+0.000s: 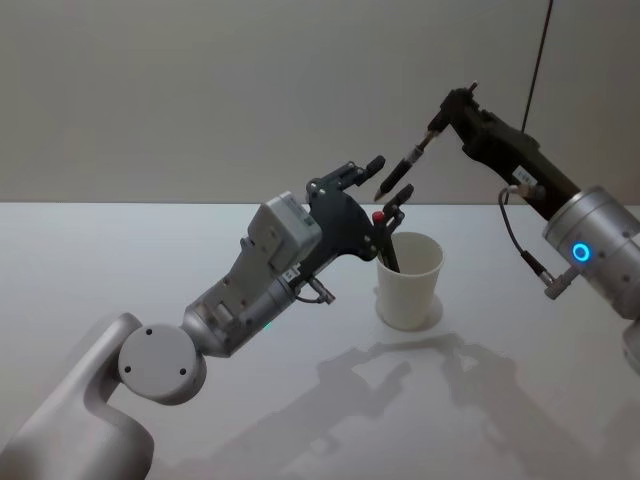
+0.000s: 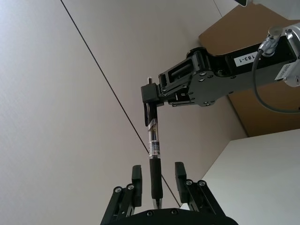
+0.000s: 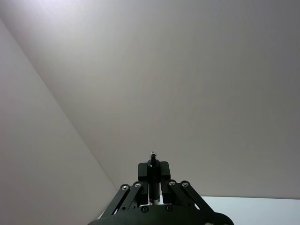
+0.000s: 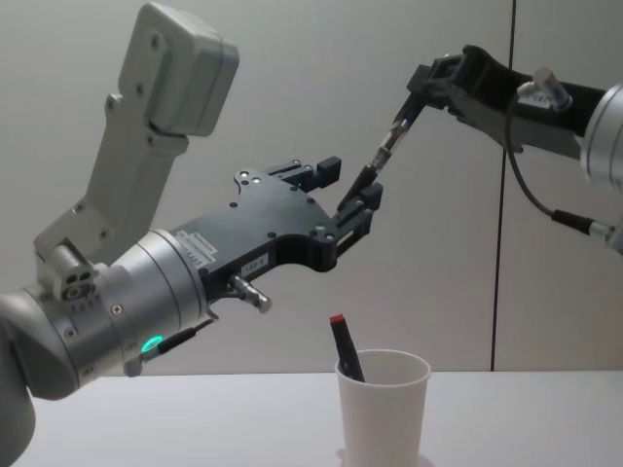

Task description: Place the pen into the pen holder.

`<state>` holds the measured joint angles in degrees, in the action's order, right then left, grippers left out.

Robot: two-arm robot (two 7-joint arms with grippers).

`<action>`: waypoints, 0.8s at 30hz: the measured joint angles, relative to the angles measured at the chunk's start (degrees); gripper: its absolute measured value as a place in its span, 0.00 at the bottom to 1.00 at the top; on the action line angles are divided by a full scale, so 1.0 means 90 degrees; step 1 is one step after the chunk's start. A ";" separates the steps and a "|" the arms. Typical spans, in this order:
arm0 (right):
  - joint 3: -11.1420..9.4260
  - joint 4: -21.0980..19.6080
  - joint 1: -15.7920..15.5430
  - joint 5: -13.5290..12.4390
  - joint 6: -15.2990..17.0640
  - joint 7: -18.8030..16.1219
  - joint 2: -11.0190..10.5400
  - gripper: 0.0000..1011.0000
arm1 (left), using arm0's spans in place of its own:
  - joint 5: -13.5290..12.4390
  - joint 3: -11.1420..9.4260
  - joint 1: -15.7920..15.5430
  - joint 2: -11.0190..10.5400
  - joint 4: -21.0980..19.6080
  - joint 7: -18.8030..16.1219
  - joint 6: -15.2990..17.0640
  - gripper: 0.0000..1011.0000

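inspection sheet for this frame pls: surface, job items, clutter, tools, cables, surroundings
Surface: white table, glossy, arm shadows on it.
Job's things: pen in the air, clip end in the right tool, tip down between the left tool's fingers. White cup upright on the table, a red-capped pen already leaning in it.
Clutter: nothing seen.
Grippers: right tool shut on the pen, raised above the cup. Left tool open, fingers either side of the pen's grip.
Cables: black cable looping off the right wrist.
Surroundings: plain grey wall.
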<state>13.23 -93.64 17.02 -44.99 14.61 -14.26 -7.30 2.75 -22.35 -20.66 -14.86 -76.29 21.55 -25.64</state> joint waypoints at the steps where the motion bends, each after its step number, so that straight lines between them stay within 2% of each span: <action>1: 0.0002 0.0000 0.0002 -0.0001 -0.0002 0.0002 -0.0001 0.14 | 0.0000 0.0000 0.0000 0.0000 0.0000 0.0000 0.0000 0.46; 6: 0.0015 -0.0003 0.0009 -0.0017 -0.0014 0.0012 -0.0009 0.14 | 0.0000 0.0000 0.0000 0.0000 0.0000 0.0000 0.0000 0.60; 7: 0.0017 -0.0004 0.0010 -0.0019 -0.0017 0.0013 -0.0010 0.14 | 0.0000 0.0000 0.0000 0.0000 0.0000 0.0000 0.0000 0.66; 12: 0.0028 -0.0006 0.0016 -0.0028 -0.0027 0.0024 -0.0016 0.14 | 0.0000 -0.0001 0.0000 0.0000 0.0000 0.0000 0.0001 0.79; 13: 0.0030 -0.0006 0.0019 -0.0031 -0.0032 0.0030 -0.0018 0.14 | 0.0000 0.0000 0.0000 0.0000 0.0000 0.0000 0.0001 0.85; 18: 0.0040 -0.0006 0.0027 -0.0036 -0.0047 0.0044 -0.0026 0.14 | -0.0001 0.0000 0.0000 0.0000 0.0000 0.0000 0.0001 0.97; 24: 0.0056 0.0002 0.0036 0.0014 -0.0099 0.0099 -0.0035 0.14 | -0.0001 0.0000 0.0000 0.0000 0.0000 0.0000 0.0001 0.99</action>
<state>13.74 -93.62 17.34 -44.86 13.72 -13.37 -7.61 2.75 -22.35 -20.66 -14.86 -76.29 21.55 -25.63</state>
